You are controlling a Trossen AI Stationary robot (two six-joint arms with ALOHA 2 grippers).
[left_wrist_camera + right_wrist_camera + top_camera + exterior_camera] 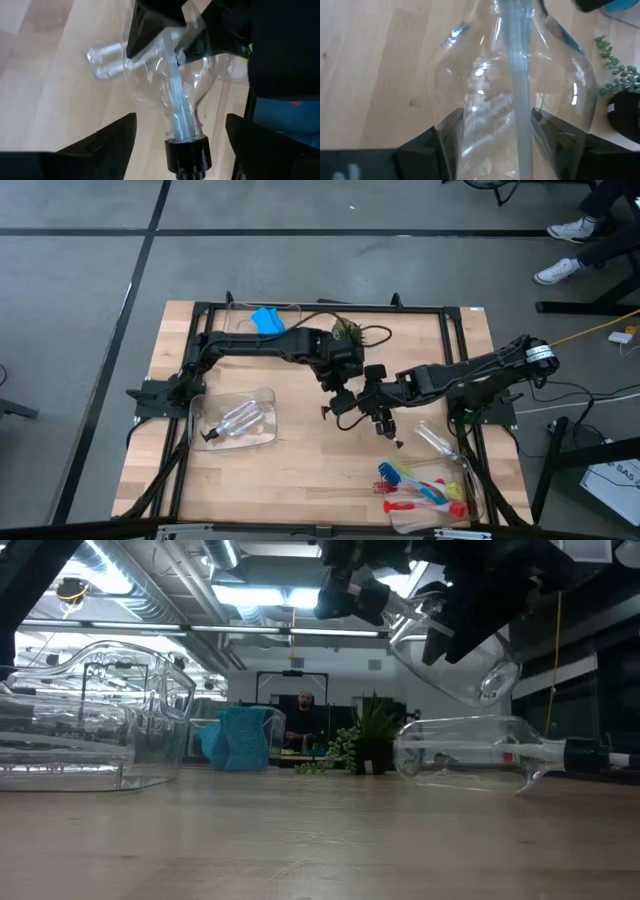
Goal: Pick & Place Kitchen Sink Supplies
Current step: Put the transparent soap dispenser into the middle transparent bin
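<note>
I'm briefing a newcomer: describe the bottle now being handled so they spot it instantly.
Start at the table centre, where both arms meet. There the right gripper holds a clear bottle tilted in mid-air. Unlike the other bottles, lying on the wood or in a bin, it alone is airborne.

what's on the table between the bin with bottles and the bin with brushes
Only bare table between the bottle bin and the brush bin, seen in the high view.

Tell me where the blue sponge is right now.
In the high view the blue sponge lies at the table's far edge, left of centre, beside the left arm and left of the small green plant.
</note>
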